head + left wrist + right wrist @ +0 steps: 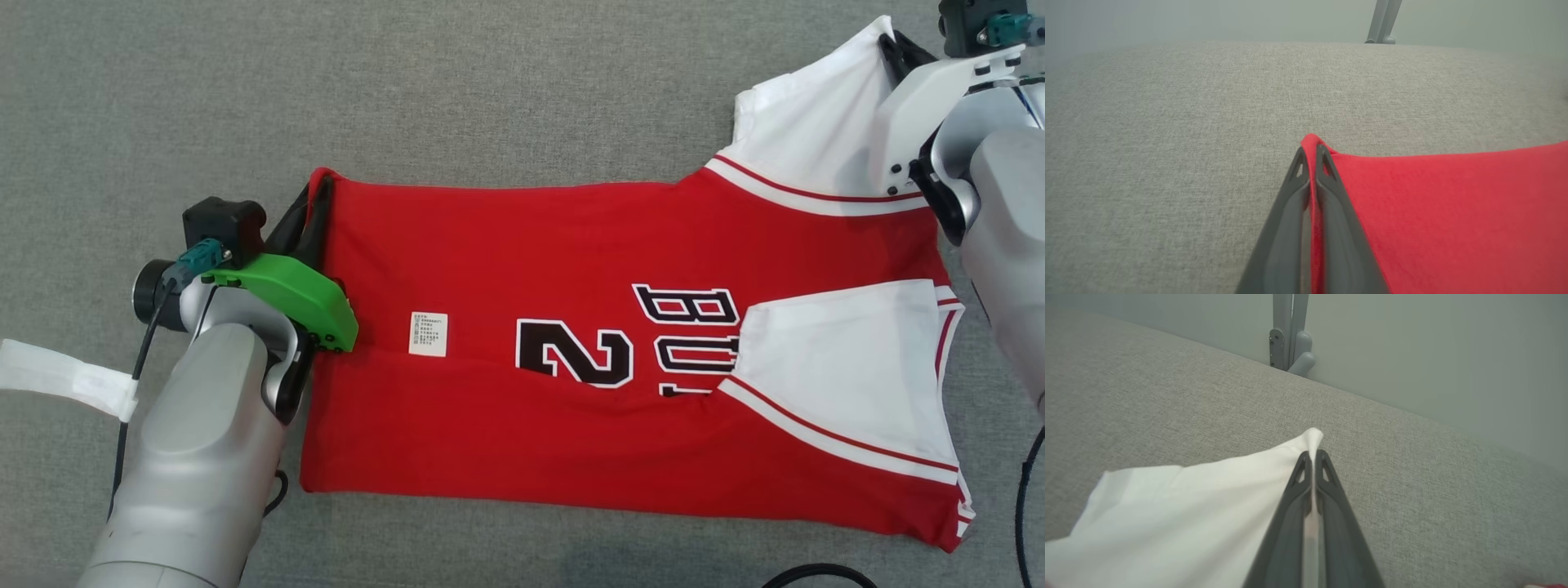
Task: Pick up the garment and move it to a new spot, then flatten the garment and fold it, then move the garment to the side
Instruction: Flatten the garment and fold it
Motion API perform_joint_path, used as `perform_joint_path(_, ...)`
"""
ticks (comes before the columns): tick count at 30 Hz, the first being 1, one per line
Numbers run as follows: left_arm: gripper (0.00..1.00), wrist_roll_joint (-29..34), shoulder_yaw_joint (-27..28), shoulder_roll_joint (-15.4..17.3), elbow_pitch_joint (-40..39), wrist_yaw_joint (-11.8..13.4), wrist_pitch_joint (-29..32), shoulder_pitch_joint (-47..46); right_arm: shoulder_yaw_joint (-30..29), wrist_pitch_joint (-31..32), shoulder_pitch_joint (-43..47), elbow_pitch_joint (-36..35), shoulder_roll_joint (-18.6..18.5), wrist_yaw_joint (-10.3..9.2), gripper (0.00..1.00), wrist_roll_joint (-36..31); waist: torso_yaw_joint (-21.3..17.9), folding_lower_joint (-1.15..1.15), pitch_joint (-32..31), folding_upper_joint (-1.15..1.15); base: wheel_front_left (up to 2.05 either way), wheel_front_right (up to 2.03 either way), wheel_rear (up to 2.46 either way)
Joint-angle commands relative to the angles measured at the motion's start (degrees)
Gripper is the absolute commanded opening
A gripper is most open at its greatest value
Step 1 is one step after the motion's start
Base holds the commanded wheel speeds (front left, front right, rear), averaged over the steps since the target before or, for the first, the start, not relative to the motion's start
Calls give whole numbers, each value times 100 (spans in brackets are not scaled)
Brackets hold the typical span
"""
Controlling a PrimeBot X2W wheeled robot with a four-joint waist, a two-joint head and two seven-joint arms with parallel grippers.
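The garment (571, 269) is a red jersey with white sleeves, a black "2" and letters, lying spread on the grey cloth surface. My left gripper (320, 181) is shut on its far left red corner (1312, 143), and the cloth runs between the two fingers. My right gripper (886, 41) is shut on the tip of the far white sleeve (1314, 437) at the top right. The near white sleeve (849, 376) lies folded over the red front. A white label (428, 333) shows on the red cloth.
The grey fabric surface (490, 90) stretches all round the jersey. A grey metal post (1290, 332) stands at its far edge against a pale wall. A white strap (57, 376) hangs off my left arm, and black cables (816, 576) lie at the lower right.
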Motion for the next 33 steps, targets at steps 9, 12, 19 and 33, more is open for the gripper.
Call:
perform_joint_path(9, 0, -237, -160, 260, -190, 15, 1, 375, 83, -778, 467, 41, 400, -13, 0, 293, -306, -1, -592, 0, 0, 0, 0)
perform_joint_path(12, 0, -326, -198, 391, -327, 15, 1, 624, 153, -917, 749, -137, 385, -13, 0, 515, -429, -1, -813, 0, 0, 0, 0)
perform_joint_path(19, 0, -373, -175, 705, -823, 15, 1, 1218, 306, -1077, 1546, -968, 255, -12, 0, 1064, -691, -1, -1299, 0, 0, 0, 0)
perform_joint_path(33, 0, -150, 17, 915, -1673, 15, 2, 2383, 7, -1106, 3541, -2640, -40, -11, 0, 1581, -948, -1, -1766, 0, 0, 0, 0)
